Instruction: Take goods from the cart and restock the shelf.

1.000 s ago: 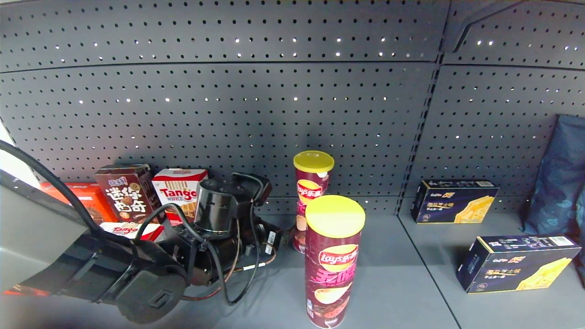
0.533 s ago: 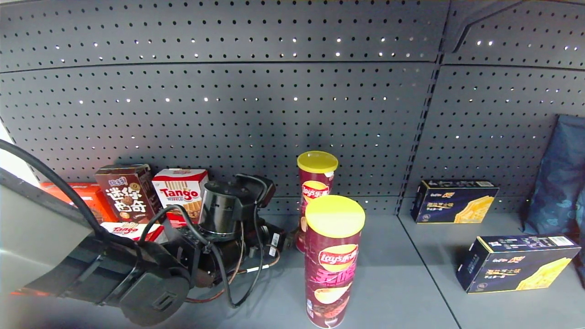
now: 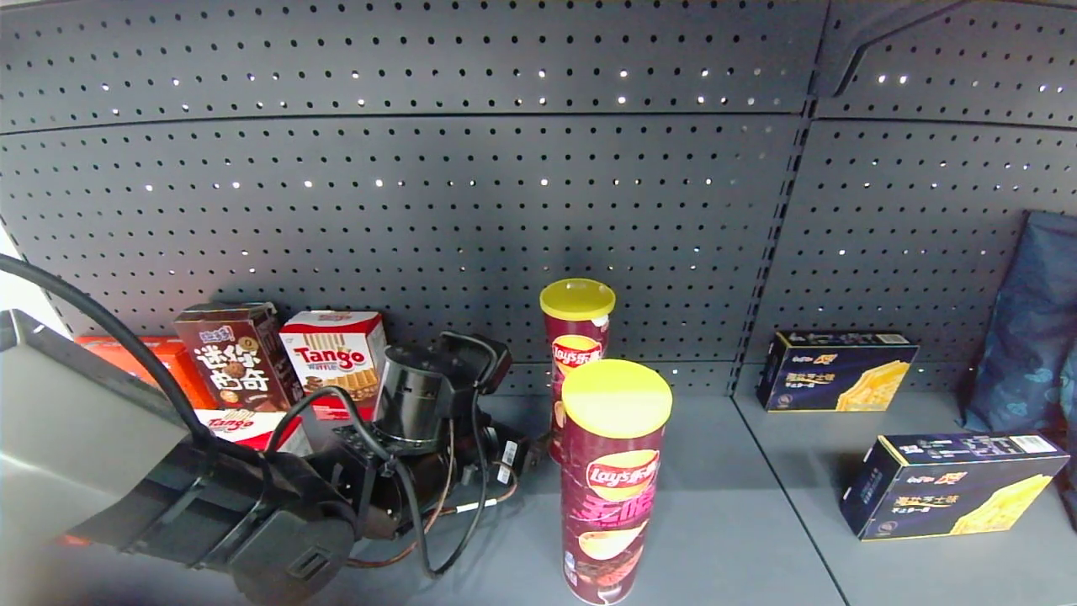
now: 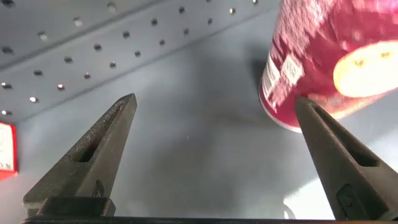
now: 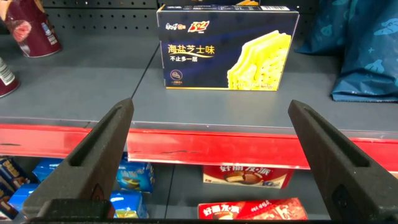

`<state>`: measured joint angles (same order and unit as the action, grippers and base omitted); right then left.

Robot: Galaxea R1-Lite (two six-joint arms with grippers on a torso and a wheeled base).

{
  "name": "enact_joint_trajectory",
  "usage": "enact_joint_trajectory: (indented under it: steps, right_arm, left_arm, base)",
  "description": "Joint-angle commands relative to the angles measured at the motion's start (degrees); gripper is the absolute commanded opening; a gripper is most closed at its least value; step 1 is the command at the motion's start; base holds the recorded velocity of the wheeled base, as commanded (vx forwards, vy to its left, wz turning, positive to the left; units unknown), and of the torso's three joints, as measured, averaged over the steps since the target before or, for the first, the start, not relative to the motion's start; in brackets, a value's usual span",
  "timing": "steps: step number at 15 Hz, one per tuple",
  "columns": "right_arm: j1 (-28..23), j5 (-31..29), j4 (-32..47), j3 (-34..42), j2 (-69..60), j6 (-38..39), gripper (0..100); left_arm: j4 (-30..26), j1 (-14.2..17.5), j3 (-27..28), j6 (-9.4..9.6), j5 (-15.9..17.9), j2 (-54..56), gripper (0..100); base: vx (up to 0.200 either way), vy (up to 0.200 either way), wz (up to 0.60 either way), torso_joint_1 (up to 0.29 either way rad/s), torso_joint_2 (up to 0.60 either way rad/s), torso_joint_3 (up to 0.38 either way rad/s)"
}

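Two chip cans with yellow lids stand upright near the middle of the grey shelf (image 3: 724, 522). The front chip can (image 3: 614, 488) is close to the shelf's front edge. The rear chip can (image 3: 576, 337) stands behind it, near the pegboard back panel (image 3: 421, 210).

The left arm (image 3: 395, 446) lies low over the shelf's left half, its wrist pointing toward the rear chip can. In the left wrist view the left gripper (image 4: 214, 99) is spread wide, with bare shelf between its fingers. The base of the rear chip can sits right at one fingertip, outside the gap; whether they touch cannot be told.

At the back left corner stand an orange-red box (image 3: 156, 366), a brown biscuit box (image 3: 236, 358) and a white-and-red wafer box (image 3: 332, 353). A second wafer box (image 3: 244, 423) lies flat in front of them.

On the right half are two dark blue cracker boxes, the rear cracker box (image 3: 837, 370) by the back panel and the front cracker box (image 3: 955, 484) nearer the front edge. A blue bag (image 3: 1026, 328) leans at the right edge.

The right gripper (image 5: 211, 104) is spread wide and holds nothing. It sits level with the red price strip (image 5: 205, 149) on the shelf's front edge, with one cracker box beyond it. Below the strip are blue packs (image 5: 130, 180) and a red box (image 5: 245, 176).
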<state>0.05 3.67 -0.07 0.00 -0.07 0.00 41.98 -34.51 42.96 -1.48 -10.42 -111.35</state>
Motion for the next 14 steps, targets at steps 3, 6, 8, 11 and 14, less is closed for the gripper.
enact_joint_trajectory:
  steps: [3,6,8,11,14]
  right_arm:
    - [0.0,0.0,0.0,0.0,0.1,0.0,100]
    - [0.0,0.0,0.0,0.0,0.1,0.0,100]
    - [0.0,0.0,0.0,0.0,0.1,0.0,100]
    - [0.0,0.0,0.0,0.0,0.1,0.0,100]
    - [0.0,0.0,0.0,0.0,0.1,0.0,100]
  left_arm:
    - [0.0,-0.2,-1.1,-0.02,0.0,1.0,100]
    - [0.1,0.0,-0.3,-0.11,0.0,0.7,100]
    - [0.1,0.0,0.7,-0.11,0.0,0.1,100]
    - [0.0,0.1,1.5,-0.11,0.0,-0.5,100]
    - [0.1,0.2,1.6,-0.11,0.0,-0.8,100]
  base:
    - [0.0,0.0,0.0,0.0,0.0,0.0]
    - [0.0,0.0,0.0,0.0,0.0,0.0]
    - [0.0,0.0,0.0,0.0,0.0,0.0]
    - [0.0,0.0,0.0,0.0,0.0,0.0]
    - [0.0,0.0,0.0,0.0,0.0,0.0]
